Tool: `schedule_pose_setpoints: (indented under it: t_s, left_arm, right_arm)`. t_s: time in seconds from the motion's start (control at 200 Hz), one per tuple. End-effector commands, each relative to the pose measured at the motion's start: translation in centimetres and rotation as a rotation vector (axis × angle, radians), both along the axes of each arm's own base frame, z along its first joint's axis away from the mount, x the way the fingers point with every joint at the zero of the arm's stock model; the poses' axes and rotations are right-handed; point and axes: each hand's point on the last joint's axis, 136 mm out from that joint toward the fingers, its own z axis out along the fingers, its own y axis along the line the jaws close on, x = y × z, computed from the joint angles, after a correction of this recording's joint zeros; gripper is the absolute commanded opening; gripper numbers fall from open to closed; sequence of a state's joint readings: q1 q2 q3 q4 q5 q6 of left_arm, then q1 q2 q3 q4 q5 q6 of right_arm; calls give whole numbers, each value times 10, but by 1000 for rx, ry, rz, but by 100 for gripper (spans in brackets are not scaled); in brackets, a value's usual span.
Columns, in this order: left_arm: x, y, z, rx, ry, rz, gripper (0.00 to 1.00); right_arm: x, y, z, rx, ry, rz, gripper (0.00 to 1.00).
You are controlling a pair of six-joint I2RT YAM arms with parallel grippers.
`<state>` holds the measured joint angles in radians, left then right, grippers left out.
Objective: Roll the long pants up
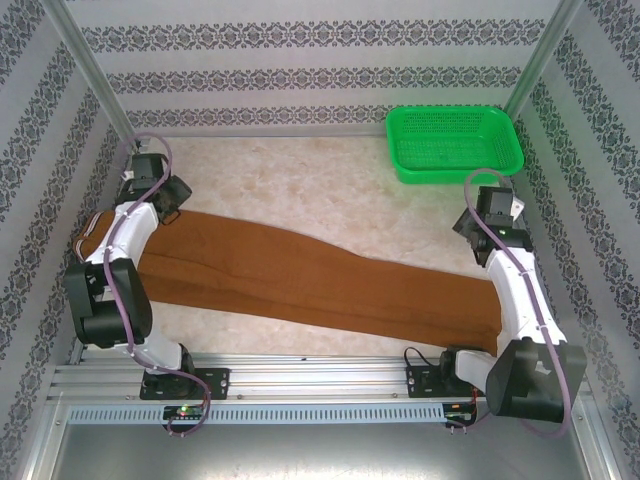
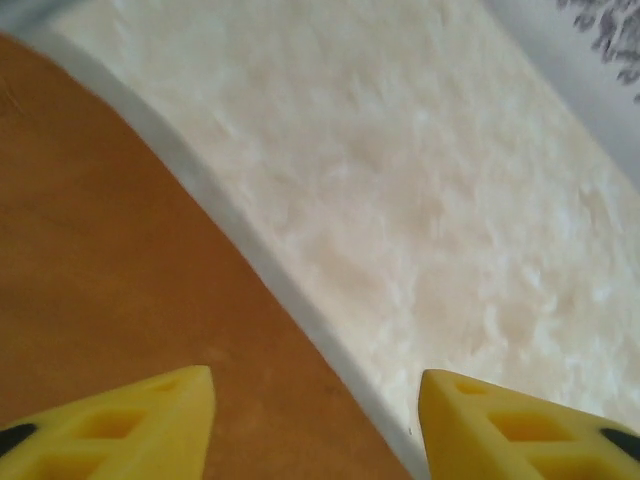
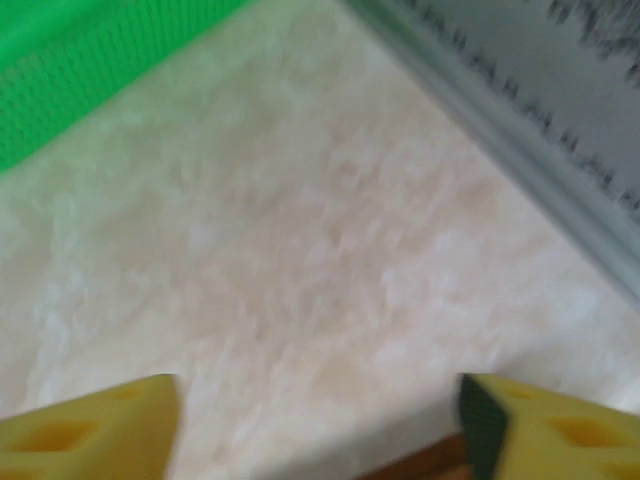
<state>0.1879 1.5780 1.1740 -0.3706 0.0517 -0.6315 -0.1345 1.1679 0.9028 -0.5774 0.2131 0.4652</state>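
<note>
The long pants [image 1: 330, 280] lie flat across the table, a rust-brown band running from the left wall down to the right arm. My left gripper [image 1: 160, 197] hovers over their far edge at the left end. In the left wrist view its yellow fingertips [image 2: 170, 415] stand apart, and the left gripper [image 2: 315, 400] straddles the cloth's edge [image 2: 100, 250] with nothing between them. My right gripper [image 1: 482, 222] sits above the table just beyond the pants' right end. In the right wrist view the right gripper [image 3: 320, 400] is open over bare table, with a sliver of brown cloth [image 3: 420, 465] at the bottom.
A green mesh basket [image 1: 455, 145] stands at the back right, its corner [image 3: 80, 60] visible in the right wrist view. Patterned walls with metal posts [image 1: 95, 85] close in the table on three sides. Pale marbled tabletop [image 1: 300, 180] lies behind the pants.
</note>
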Motion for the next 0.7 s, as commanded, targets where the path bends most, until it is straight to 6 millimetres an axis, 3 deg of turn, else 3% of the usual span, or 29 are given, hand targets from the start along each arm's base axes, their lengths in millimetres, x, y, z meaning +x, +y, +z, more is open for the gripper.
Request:
schedule_pose_setpoints:
  t_s: [0.0,0.045,0.14,0.29,0.39,0.5,0.694]
  left_arm:
    - [-10,-16,-11,-8,64,-118,48]
    - [-13,-27,-14,-16,78,-156,39]
    - [-22,-53,-26,-28,118,-244,0]
    - [-40,-99,-51,-57,219,-412,0]
    - [-56,-128,-66,-54,285,-516,0]
    - [-74,-152,-78,-57,331,-597,0]
    - [-87,-167,-101,-114,384,-641,0]
  right_arm:
    - [-10,41,-7,94,95,217,37]
    - [-13,53,-9,109,119,265,1]
    - [-15,86,-13,143,158,389,0]
    - [-26,159,-29,263,272,624,0]
    - [-40,195,-45,314,357,705,0]
    - [-54,221,-65,344,439,753,0]
    - [-79,235,-103,357,574,746,0]
